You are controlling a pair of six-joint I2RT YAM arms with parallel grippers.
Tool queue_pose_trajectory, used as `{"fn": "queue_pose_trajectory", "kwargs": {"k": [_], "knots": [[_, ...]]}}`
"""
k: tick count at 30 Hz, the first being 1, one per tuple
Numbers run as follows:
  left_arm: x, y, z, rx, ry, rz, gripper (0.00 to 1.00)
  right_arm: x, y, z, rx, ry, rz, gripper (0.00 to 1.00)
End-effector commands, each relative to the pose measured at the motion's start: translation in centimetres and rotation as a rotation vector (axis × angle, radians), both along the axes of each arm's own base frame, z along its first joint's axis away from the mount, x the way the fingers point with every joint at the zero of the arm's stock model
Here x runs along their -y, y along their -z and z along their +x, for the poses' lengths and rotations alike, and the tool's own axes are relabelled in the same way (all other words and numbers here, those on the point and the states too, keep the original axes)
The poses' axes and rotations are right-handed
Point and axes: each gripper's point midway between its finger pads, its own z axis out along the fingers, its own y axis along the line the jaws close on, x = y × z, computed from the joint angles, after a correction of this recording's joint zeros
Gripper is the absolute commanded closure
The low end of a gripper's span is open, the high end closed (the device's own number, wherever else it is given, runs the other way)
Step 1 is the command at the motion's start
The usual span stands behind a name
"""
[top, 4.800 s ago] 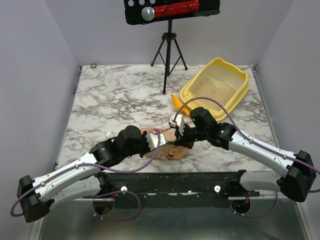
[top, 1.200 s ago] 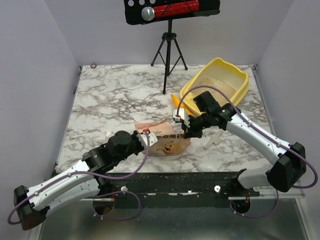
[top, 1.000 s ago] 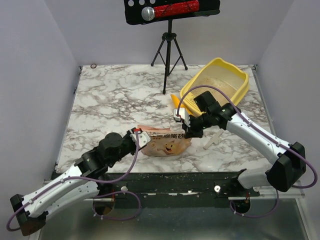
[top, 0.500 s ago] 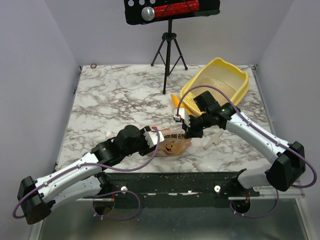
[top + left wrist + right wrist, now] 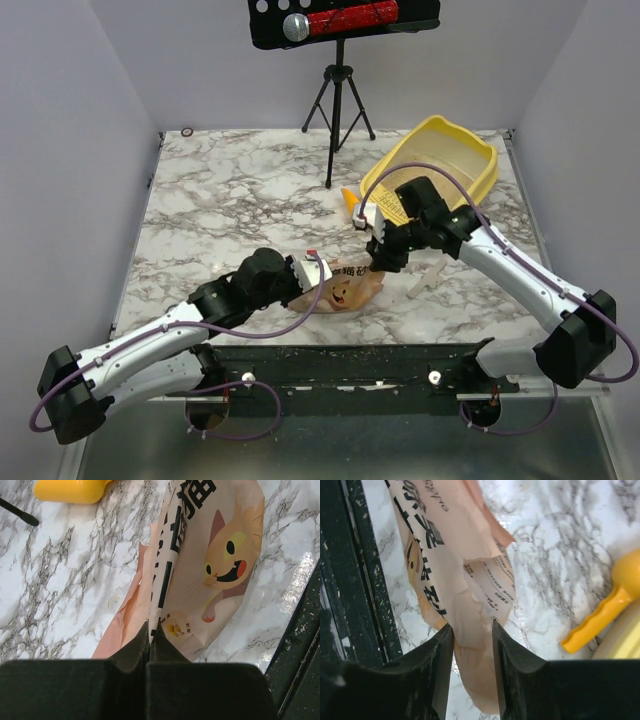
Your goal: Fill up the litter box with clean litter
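Note:
The yellow litter box (image 5: 470, 185) stands at the back right, with beige clean litter (image 5: 432, 168) in its bottom. A tan paper bag (image 5: 345, 287) with a cat cartoon lies near the front edge between my two grippers. My left gripper (image 5: 312, 272) is shut on the bag's near edge; the left wrist view shows the paper (image 5: 210, 555) pinched between the closed jaws (image 5: 150, 630). My right gripper (image 5: 381, 260) is opening to let go of the bag's other end (image 5: 465, 580), which sits loosely between its fingers (image 5: 470, 630).
A yellow-orange scoop (image 5: 351, 200) lies beside the litter box's left corner; it also shows in the left wrist view (image 5: 70, 489) and the right wrist view (image 5: 600, 615). A black tripod (image 5: 336, 95) stands at the back. A small white piece (image 5: 424, 281) lies right of the bag.
My left gripper drew back off the bag a second ago, then came forward and closed on its near edge. My right gripper shifted slightly back and right, opening to let go of the bag's end.

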Motion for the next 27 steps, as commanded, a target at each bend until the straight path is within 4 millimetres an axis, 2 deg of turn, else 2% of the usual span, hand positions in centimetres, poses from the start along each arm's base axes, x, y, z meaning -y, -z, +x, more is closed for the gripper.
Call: {"fn": "queue_pose_trajectory", "kwargs": {"k": [1,5,6,8,10,14,17,19,22,27], "knots": [[-0.6,-0.9,1.1,0.03,-0.082,-0.022,1.0,0.4,-4.7,3.0,0.146,0.198,0.106,0.51],[-1.4,-2.0,1.5,0.067,-0.129,-0.04,1.0,3.0,-7.6,5.9,0.288,0.441,0.119,0.47],[-1.8,-2.4,1.6,0.081,-0.143,-0.044,1.0,3.9,-8.1,6.8,0.307,0.54,0.127,0.46],[-2.5,-3.0,1.8,0.104,-0.169,-0.047,1.0,7.0,-9.1,8.7,0.34,0.818,0.133,0.44],[-3.0,-3.5,1.7,0.116,-0.178,-0.048,1.0,8.9,-8.9,9.0,0.269,1.006,0.159,0.44],[-3.6,-4.4,1.5,0.132,-0.191,-0.062,1.0,10.6,-6.0,7.4,0.033,1.23,0.205,0.44],[-3.8,-4.6,1.4,0.132,-0.198,-0.069,1.0,11.5,-3.3,5.9,-0.101,1.374,0.243,0.5],[-3.8,-4.8,1.3,0.129,-0.202,-0.082,1.0,12.4,-1.4,5.0,-0.16,1.513,0.283,0.46],[-3.8,-5.2,1.3,0.132,-0.205,-0.105,1.0,14.6,2.0,3.2,-0.216,1.711,0.308,0.46],[-3.2,-5.2,1.3,0.12,-0.202,-0.127,1.0,15.5,5.4,1.5,-0.297,1.841,0.311,0.43]]}}
